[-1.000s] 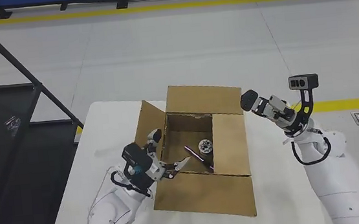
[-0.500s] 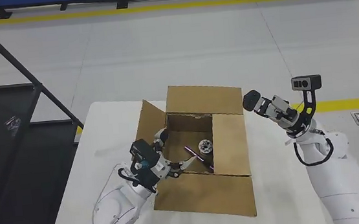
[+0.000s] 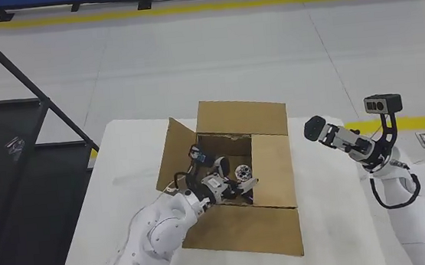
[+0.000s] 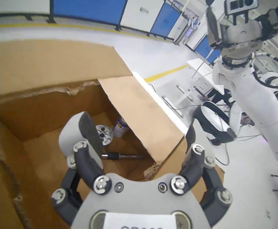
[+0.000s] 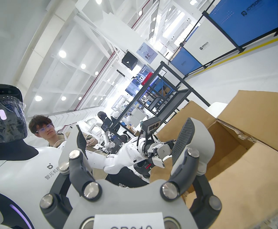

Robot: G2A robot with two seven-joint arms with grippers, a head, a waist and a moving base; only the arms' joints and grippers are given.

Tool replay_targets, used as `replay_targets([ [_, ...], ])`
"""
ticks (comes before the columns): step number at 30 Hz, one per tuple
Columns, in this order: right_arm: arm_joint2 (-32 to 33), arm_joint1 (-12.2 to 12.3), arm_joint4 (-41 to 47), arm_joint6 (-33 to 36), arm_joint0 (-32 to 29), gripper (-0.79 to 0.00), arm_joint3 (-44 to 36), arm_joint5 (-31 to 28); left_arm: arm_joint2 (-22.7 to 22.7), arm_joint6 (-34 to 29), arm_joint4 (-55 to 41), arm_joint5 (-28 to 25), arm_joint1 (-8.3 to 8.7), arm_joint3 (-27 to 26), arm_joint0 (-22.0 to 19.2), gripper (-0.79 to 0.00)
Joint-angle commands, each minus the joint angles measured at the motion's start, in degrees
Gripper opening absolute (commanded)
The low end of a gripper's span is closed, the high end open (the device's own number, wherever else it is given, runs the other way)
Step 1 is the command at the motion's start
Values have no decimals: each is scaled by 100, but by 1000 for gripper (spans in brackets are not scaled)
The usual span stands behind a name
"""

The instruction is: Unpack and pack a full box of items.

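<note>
Left claw (image 4: 139, 124), wide open and holding nothing, has moved from the side of the box (image 3: 241, 230) to inside it, well above the shiny round part (image 4: 104, 133) and dark stick (image 4: 121, 155), and points level toward the right flap.

We see the way into the cardboard box (image 3: 241, 230) open from above only over its left half, and there the left gripper (image 3: 231, 183) sits with its fingers spread. The right flap (image 3: 271, 169) leans inward over the other half. It roofs the purple-labelled can (image 4: 120, 126) and one end of the dark rod (image 4: 123, 155). The left flap (image 3: 177, 145) and back flap (image 3: 242, 116) stand outward like walls. The metal disc (image 3: 243, 173) lies just beside the flap's edge. The right gripper (image 3: 314, 129) hangs to the right of the box, apart from it.
</note>
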Motion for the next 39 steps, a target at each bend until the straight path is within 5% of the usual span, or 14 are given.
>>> replay_targets([
  [1,133,50,-6,7,-92,0,-27,7,109,-274,-498,52,-59,302,-196,0],
  [8,402,184,70,-36,-297,0,-40,-35,425,-921,-2039,-64,-285,1252,-752,0],
  [21,427,323,205,-131,-465,0,-73,-131,916,-1430,-2793,-148,-594,2200,-1353,0],
  [29,412,394,313,-191,-554,0,-90,-191,982,-1430,-2989,-337,-699,2289,-1464,0],
  [39,403,477,442,-267,-549,0,-62,-267,834,-1214,-2908,-453,-714,1795,-1414,0],
])
